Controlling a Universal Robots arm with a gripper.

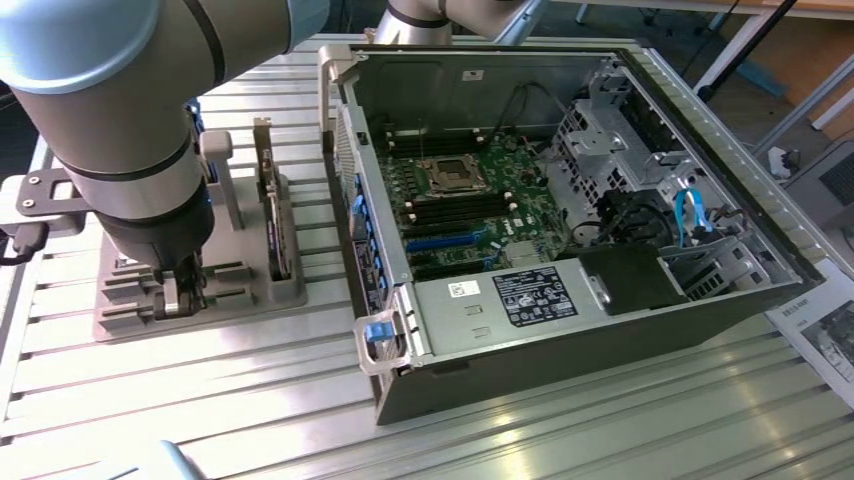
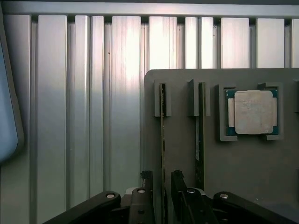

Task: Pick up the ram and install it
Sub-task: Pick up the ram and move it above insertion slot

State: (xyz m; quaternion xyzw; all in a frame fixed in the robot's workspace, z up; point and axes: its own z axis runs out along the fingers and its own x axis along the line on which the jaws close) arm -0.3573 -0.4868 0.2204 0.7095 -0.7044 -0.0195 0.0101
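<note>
The ram (image 2: 162,135) is a thin green stick standing on edge in a slot of the grey holder (image 2: 233,163). My gripper (image 2: 162,184) is open and straddles the ram's middle, with one dark fingertip (image 2: 147,178) on each side and a small gap to the board. A second thin stick (image 2: 199,140) stands in the neighbouring slot. In the exterior view the gripper (image 1: 180,295) reaches down into the holder (image 1: 254,300), on that view's left, beside the open computer case (image 1: 561,330).
A square silver processor (image 2: 252,112) lies in a pocket of the holder. A wider upright card (image 1: 276,215) stands in the holder between gripper and case. The case lies on its side, motherboard (image 1: 467,200) exposed. Everything rests on a slatted aluminium table (image 1: 200,400).
</note>
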